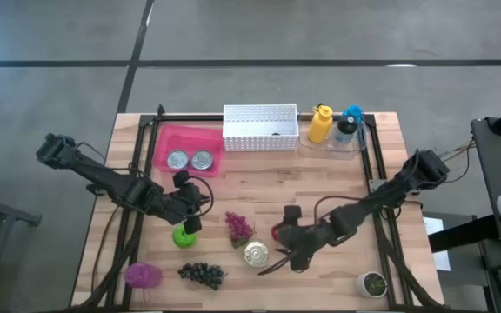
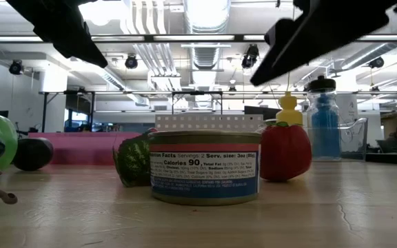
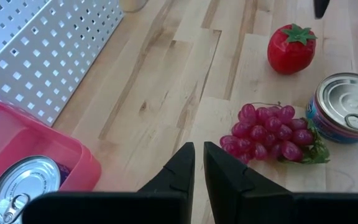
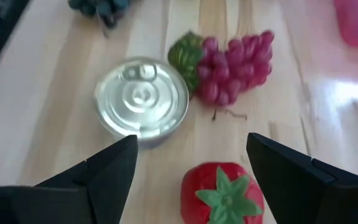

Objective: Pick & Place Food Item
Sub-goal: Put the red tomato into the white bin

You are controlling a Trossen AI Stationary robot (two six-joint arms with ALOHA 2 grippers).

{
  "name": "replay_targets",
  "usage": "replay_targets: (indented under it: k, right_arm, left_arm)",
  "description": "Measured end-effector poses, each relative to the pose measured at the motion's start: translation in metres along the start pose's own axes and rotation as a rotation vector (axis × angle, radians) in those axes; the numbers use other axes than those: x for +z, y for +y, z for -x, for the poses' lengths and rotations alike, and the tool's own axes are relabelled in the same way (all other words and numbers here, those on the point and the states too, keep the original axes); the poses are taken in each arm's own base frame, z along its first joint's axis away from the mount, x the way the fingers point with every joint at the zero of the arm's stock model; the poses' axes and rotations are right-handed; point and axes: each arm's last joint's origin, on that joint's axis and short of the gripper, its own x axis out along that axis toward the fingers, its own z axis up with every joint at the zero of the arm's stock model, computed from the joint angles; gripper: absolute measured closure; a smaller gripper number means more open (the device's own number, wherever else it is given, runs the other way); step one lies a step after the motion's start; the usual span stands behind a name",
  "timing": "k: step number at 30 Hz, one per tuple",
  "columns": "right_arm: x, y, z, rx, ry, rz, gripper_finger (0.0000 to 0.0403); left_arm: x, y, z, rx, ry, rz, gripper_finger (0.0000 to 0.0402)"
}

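Observation:
A red strawberry-shaped toy (image 4: 224, 194) stands on the wooden table, next to a silver-topped can (image 4: 142, 99) and a bunch of purple grapes (image 4: 235, 59). My right gripper (image 4: 191, 171) is open and hovers over the strawberry (image 1: 277, 232), one finger on either side of it, touching nothing. In the high view my right gripper (image 1: 283, 242) is at the table's near middle. My left gripper (image 3: 197, 168) is shut with nothing in it. It hangs above the table at the left (image 1: 197, 202), by a green apple (image 1: 183, 235), pointing toward the grapes (image 3: 269, 132).
A pink tray (image 1: 170, 139) holds two cans at the far left. Beside it stand a white perforated basket (image 1: 260, 127) and a yellow bottle (image 1: 320, 123) and a blue bottle (image 1: 350, 124). Dark grapes (image 1: 202, 274), a purple fuzzy item (image 1: 143, 276) and a small round item (image 1: 373, 283) lie near the front edge.

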Motion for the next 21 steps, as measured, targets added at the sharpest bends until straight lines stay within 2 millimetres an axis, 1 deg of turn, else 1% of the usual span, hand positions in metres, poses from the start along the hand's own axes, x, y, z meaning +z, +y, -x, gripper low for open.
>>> replay_targets:
  k: [5,7,14,21]
  right_arm:
    - [-0.009,-0.003,-0.015,-0.030,0.055,-0.043,0.0096]
    - [-0.011,-0.006,-0.019,-0.039,0.068,-0.049,0.0097]
    - [-0.015,-0.011,-0.020,-0.057,0.102,-0.052,0.0109]
    - [-0.030,-0.018,-0.024,-0.091,0.159,-0.112,0.0115]
  left_arm:
    - [0.000,0.000,0.000,0.000,0.000,0.000,0.0363]
    - [0.000,0.000,0.000,0.000,0.000,0.000,0.0363]
    - [0.000,0.000,0.000,-0.001,-0.001,0.001,0.0363]
    - [0.000,0.000,0.000,-0.001,0.000,0.001,0.0363]
